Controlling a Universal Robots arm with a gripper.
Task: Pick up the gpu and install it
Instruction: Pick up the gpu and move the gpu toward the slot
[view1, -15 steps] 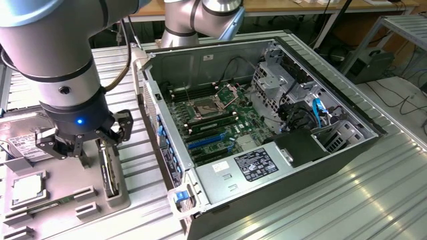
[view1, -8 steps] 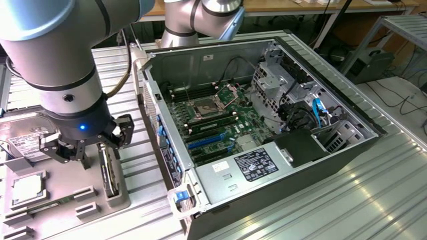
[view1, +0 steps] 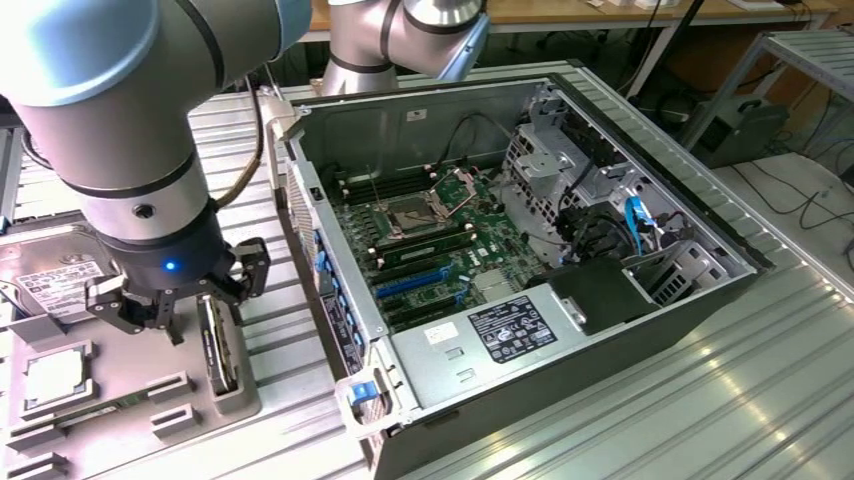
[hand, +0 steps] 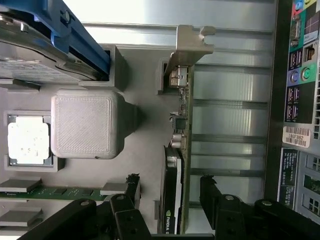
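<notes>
This is looking like a robotics lab or test workshop. An industrial robot arm (view1: 120, 130) is standing over a ribbed metal table (view1: 694, 400). An opened computer case (view1: 400, 130) is lying on it, its motherboard (view1: 441, 250) showing. A grey printed fixture (view1: 247, 400) is holding loose parts at the exterior view's lower left. Cables (view1: 801, 200) are trailing over the floor below wooden workbenches (view1: 587, 14) at the upper right.

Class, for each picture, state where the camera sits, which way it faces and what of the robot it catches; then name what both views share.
Exterior view: off the arm, raised, looking down on the open computer case and the grey parts tray; the arm and gripper stand over the tray at the exterior view's left.
Wrist view: on the wrist, facing down at the tray; the gripper's open black fingers straddle the gpu.
Shared: gripper, gpu, tray, CPU chip.
</notes>
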